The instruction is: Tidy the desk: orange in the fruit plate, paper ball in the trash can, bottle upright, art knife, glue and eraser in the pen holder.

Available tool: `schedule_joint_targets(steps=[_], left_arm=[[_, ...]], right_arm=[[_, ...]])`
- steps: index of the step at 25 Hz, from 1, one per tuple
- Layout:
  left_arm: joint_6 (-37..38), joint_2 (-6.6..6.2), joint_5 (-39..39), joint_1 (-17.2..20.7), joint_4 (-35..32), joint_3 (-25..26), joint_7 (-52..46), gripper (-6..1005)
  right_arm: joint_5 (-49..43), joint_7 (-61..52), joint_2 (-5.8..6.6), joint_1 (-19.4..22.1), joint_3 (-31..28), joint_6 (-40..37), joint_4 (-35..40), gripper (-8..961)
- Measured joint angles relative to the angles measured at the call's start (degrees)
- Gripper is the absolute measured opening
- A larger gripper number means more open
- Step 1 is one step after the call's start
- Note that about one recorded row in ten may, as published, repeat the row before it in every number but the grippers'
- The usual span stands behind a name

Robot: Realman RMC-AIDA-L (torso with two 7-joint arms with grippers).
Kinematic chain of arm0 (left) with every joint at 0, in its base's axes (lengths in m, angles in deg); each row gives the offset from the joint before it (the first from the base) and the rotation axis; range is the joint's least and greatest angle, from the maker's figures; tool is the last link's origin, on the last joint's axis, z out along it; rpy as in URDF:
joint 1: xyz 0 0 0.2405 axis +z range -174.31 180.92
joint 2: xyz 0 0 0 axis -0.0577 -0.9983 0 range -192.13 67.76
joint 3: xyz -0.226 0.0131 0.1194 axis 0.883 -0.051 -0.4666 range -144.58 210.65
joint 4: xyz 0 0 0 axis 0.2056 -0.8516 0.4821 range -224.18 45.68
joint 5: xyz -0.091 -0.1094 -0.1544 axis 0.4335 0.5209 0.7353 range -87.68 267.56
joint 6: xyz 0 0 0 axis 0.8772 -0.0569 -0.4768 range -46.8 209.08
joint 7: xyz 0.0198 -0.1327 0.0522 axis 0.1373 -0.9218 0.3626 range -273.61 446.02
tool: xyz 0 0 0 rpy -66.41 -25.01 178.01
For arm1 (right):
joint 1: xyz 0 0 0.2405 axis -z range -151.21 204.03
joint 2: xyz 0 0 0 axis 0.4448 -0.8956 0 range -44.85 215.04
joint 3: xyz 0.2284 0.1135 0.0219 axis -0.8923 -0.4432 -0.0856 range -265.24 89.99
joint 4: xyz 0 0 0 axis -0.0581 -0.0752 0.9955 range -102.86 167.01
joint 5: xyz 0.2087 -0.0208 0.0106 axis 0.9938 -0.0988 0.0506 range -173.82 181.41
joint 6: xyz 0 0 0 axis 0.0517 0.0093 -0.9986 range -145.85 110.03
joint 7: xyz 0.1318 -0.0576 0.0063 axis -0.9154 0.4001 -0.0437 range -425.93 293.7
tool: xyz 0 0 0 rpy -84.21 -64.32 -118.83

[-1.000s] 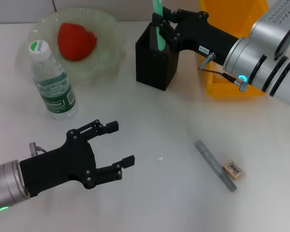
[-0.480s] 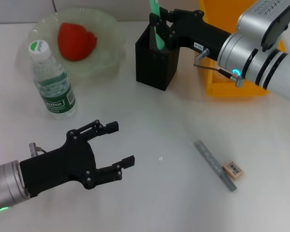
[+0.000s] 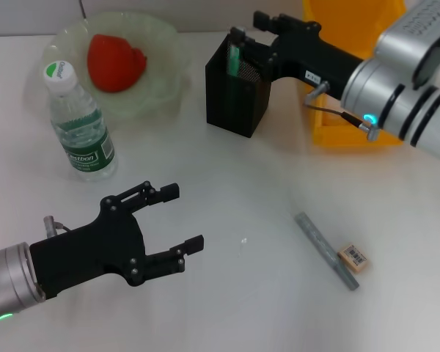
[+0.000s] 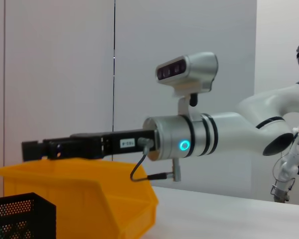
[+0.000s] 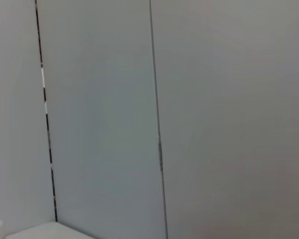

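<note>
Fingers of the black left gripper [image 3: 177, 220] are spread wide and empty, hovering low at about seven o'clock of the white worktop [image 3: 235, 191], apparently idle. Toward five o'clock lies a flat grey art knife [image 3: 325, 250], and touching its far side is the tiny beige rectangular eraser [image 3: 354, 258], whose printed barcode shows, though its digits are too small to read. Around ten o'clock the small clear plastic bottle [image 3: 78, 128] stands upright, its green label bearing white lettering that cannot be made out; the white cap carries green script, also unclear. Beyond it, near eleven o'clock, the red-orange lumpy orange [image 3: 116, 61] sits in the pale-green translucent fruit plate [image 3: 165, 88] with its ruffled rim. At twelve o'clock stands the black square mesh pen holder [image 3: 237, 88], with a green-topped glue stick [image 3: 235, 60] inside, its top near the rim. The right gripper [image 3: 251, 33] hangs right over that cup with fingers apart, holding nothing. Behind its arm, at one o'clock, is the bright yellow rectangular trash can [image 3: 352, 18]. The glue step looks finished; the next move likely calls for the right arm to draw clear and reach for the knife or eraser, both lying flat and so needing a low, careful pinch. No paper ball is in view.
</note>
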Motion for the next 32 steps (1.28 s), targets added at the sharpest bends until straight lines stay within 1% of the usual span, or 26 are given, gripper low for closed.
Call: schedule_joint_targets(steps=[1,2,3,4,5,6,8,10,12,13,14,15,16,17,18,19,21,23,26,28,32], left_arm=[[0.01,0.0,0.0,0.01,0.0,0.04,0.0,810],[0.0,0.0,0.0,0.03,0.0,0.09,0.0,810],[0.0,-0.01,0.0,0.03,0.0,0.13,0.0,810],[0.0,-0.03,0.0,0.03,0.0,0.11,0.0,810],[0.0,-0.05,0.0,0.03,0.0,0.04,0.0,810],[0.0,-0.05,0.0,0.03,0.0,0.04,0.0,810],[0.02,-0.07,0.0,0.03,0.0,-0.02,0.0,810],[-0.01,-0.09,0.0,0.03,-0.02,-0.01,0.0,810],[0.0,-0.1,0.0,0.01,-0.05,-0.02,0.0,811],[0.0,-0.08,-0.01,-0.05,-0.07,-0.07,0.0,811],[-0.01,-0.1,0.0,-0.09,-0.1,-0.05,0.0,811],[-0.01,-0.09,0.0,-0.2,-0.1,-0.07,0.0,811],[-0.01,-0.09,0.0,-0.2,-0.1,-0.07,0.0,811],[-0.01,-0.1,0.0,-0.27,-0.1,-0.07,-0.01,810],[-0.01,-0.08,0.0,-0.34,-0.1,-0.08,-0.05,810],[-0.01,-0.08,0.0,-0.36,-0.1,-0.07,-0.07,810],[-0.04,-0.08,0.0,-0.32,-0.1,0.12,-0.08,810],[-0.07,-0.09,0.0,-0.04,-0.09,0.28,-0.08,810],[0.05,-0.15,0.0,0.49,-0.15,0.28,0.07,811],[0.08,-0.16,0.0,0.72,-0.18,0.02,0.61,811],[0.11,-0.23,-0.22,0.81,-0.14,-0.23,1.22,811]], right_arm=[[0.0,0.0,0.0,0.0,0.0,0.0,0.0,440],[-0.09,-1.2,0.16,2.18,0.02,-0.06,3.1,481],[-0.65,-2.78,0.36,4.04,0.03,-0.04,6.05,498],[-1.74,-5.14,0.65,6.56,-0.01,0.33,10.14,515],[-7.43,-12.99,1.29,11.73,-0.78,2.14,20.7,533],[-7.43,-12.99,1.29,11.73,-0.78,2.14,20.7,550],[-18.3,-26.01,1.62,16.65,-3.17,4.41,32.99,584],[-32.49,-41.86,1.28,19.69,-7.09,3.98,42.68,617],[-50.44,-59.73,0.57,20.48,-12.33,-0.83,51.76,650],[-60.03,-69.41,0.49,19.72,-14.8,-5.34,55.36,666],[-69.46,-77.7,0.52,18.37,-17.15,-11.23,58.12,683],[-83.39,-89.02,0.83,14.56,-21.71,-24.5,61.3,700],[-83.39,-89.02,0.83,14.56,-21.71,-24.5,61.3,716],[-89.93,-93.65,1.1,12.1,-24.22,-32.69,62.15,733],[-93.81,-96.24,1.27,10.3,-25.69,-39.29,62.47,749],[-97.25,-97.28,1.63,8.11,-26.93,-45.14,62.25,766],[-102.95,-96.5,2.06,5.22,-27.82,-54.11,61.69,842],[-107.37,-90.94,1.99,3.72,-27.17,-58.61,61.62,838],[-113.31,-79.74,0.92,2.77,-23.1,-61.07,62.49,833],[-115.81,-73.87,0.52,2.88,-19.51,-61.24,62.69,805],[-117.07,-67.35,0.43,2.53,-13.96,-62.2,62.28,750]])
